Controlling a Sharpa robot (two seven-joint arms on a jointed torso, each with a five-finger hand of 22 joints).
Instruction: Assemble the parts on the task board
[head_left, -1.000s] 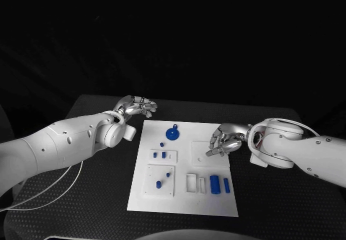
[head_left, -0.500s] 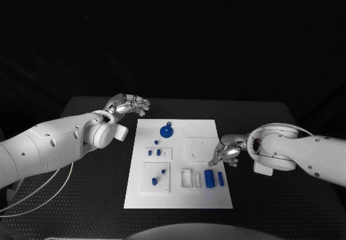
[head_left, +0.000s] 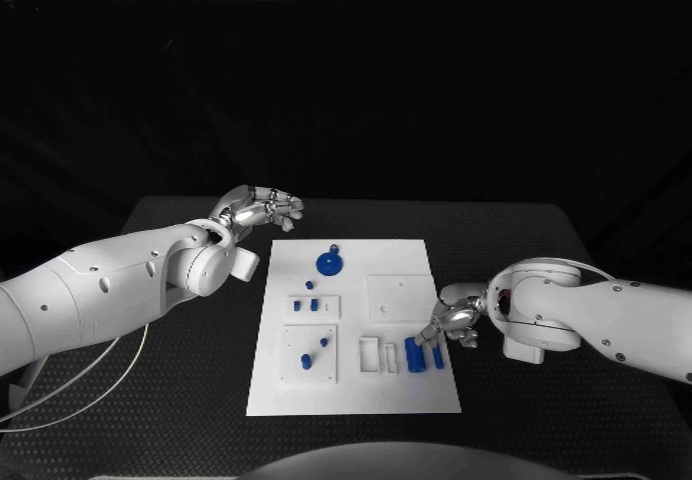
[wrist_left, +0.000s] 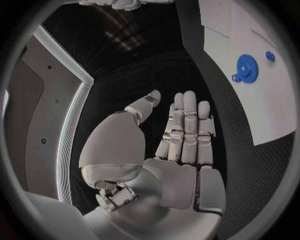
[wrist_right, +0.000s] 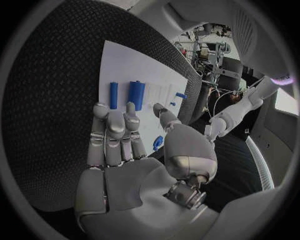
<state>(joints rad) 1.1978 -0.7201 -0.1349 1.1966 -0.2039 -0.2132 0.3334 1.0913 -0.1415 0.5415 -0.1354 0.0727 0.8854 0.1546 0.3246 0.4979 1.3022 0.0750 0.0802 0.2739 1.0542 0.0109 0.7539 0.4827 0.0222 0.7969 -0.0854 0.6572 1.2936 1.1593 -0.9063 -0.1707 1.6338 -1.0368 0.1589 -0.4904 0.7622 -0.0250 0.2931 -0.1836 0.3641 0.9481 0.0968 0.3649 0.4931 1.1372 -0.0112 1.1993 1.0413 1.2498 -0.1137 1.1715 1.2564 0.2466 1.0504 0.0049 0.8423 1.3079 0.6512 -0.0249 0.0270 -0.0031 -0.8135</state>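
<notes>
The white task board (head_left: 361, 392) lies mid-table. On it are a blue gear (head_left: 330, 263), a few small blue pieces (head_left: 307, 304) on the left-hand plates, and two blue cylinders (head_left: 417, 355) near its right edge. My right hand (head_left: 454, 322) hovers at that edge with its fingertips just by the cylinders; its wrist view shows the right hand (wrist_right: 131, 150) with fingers stretched out, holding nothing, the cylinders (wrist_right: 136, 94) beyond them. My left hand (head_left: 264, 210) hangs off the board's far left corner. In its wrist view the left hand (wrist_left: 178, 145) is empty, with the gear (wrist_left: 246, 67) off to one side.
A square white plate (head_left: 397, 297) sits on the board just beyond the right hand. White slotted holders (head_left: 378, 356) stand next to the cylinders. A white cable (head_left: 87, 385) trails over the table under my left arm. The black table (head_left: 562, 400) surrounds the board.
My right hand has slid along the board's right edge toward me, from beside the square plate to the blue cylinders. The left hand has risen a little.
</notes>
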